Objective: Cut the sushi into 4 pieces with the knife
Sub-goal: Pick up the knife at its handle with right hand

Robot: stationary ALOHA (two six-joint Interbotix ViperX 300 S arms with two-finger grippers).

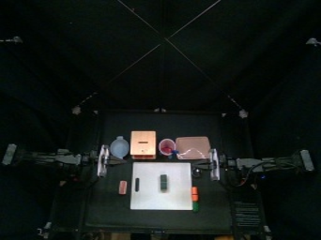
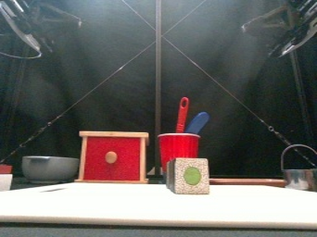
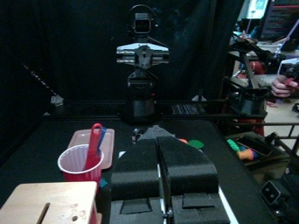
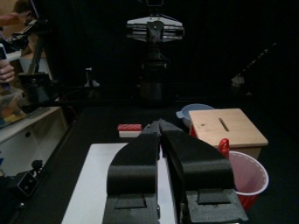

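A: Looking down in the top view, where do we place the sushi roll (image 1: pixel 164 178)?

B: We read it as one dark green block at the middle of the white cutting board (image 1: pixel 183 172). The left gripper (image 1: pixel 103 159) and the right gripper (image 1: pixel 216 162) hang at the table's sides, well apart from it.

A: What does the front view add?

B: We gain the roll's near end, pale and speckled with a green centre. Behind it the red cup (image 2: pixel 179 150) holds the red knife (image 2: pixel 183 111) and the blue knife (image 2: pixel 198 122) upright, just beside the wooden box (image 2: pixel 113 157).

A: And the wrist views?

B: In the left wrist view we see that gripper's jaws pressed together on nothing. The right wrist view shows the same of its own.
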